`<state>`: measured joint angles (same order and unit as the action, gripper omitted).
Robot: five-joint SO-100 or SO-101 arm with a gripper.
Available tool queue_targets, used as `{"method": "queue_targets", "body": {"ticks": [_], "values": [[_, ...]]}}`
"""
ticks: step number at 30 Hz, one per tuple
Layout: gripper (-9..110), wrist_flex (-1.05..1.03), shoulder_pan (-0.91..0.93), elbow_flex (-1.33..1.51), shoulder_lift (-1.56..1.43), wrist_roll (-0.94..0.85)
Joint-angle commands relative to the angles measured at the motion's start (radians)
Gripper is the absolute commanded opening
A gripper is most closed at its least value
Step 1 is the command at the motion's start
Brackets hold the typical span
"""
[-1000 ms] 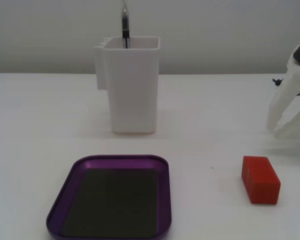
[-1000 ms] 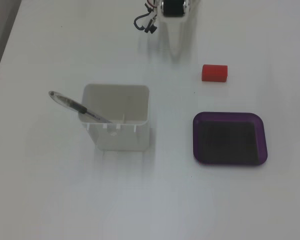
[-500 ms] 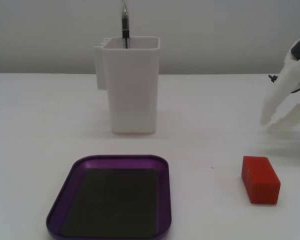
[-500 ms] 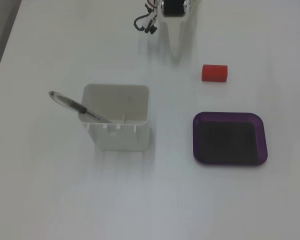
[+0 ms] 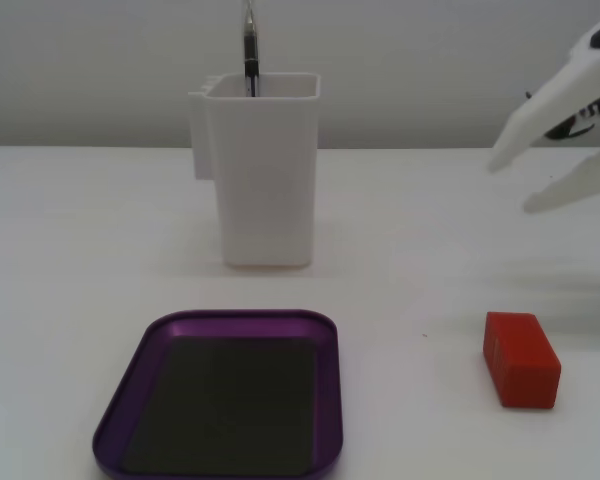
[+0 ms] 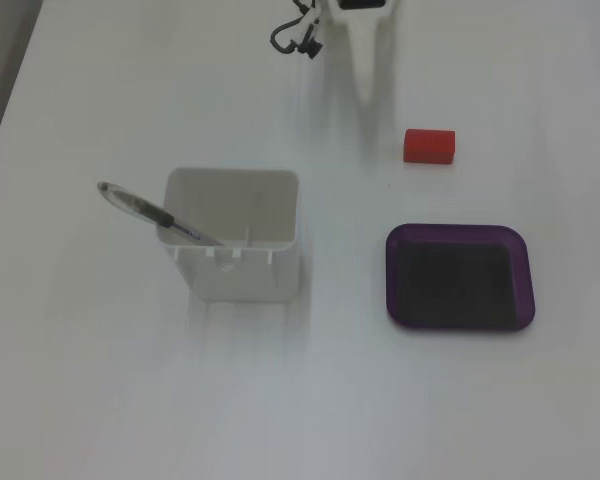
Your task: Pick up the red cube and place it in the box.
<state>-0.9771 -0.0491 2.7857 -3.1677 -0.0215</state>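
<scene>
The red cube (image 5: 521,358) lies on the white table, at the right in a fixed view, and also shows in the other fixed view (image 6: 428,145). The box, a shallow purple tray (image 5: 327,400) with a dark floor, lies empty to its left there; in the view from above it lies below the cube (image 6: 392,285). My white gripper (image 5: 512,186) hangs nearly shut and empty above and behind the cube. In the view from above the gripper (image 6: 373,100) reaches in from the top edge, its tips just left of the cube and apart from it.
A tall white plastic container (image 5: 265,170) with a pen (image 5: 249,50) in it stands behind the tray; in the view from above the container (image 6: 235,270) is left of the tray with the pen (image 6: 150,212) leaning out. A dark cable (image 6: 292,35) hangs beside the arm.
</scene>
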Motion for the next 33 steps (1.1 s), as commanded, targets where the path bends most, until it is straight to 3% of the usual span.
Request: {"method": "queue_targets", "body": {"ticks": [1,8,14,23,33], "values": [[15,0.002,-0.032,-0.268,0.328,0.086],[20,-0.158,-0.219,-0.752,1.008,0.328],[27,-0.219,-0.276,-0.946,1.388,0.517],[29,-0.201,-0.265,-0.971,1.499,0.515],[29,-0.029,-0.275,-0.845,1.499,0.514]]}}
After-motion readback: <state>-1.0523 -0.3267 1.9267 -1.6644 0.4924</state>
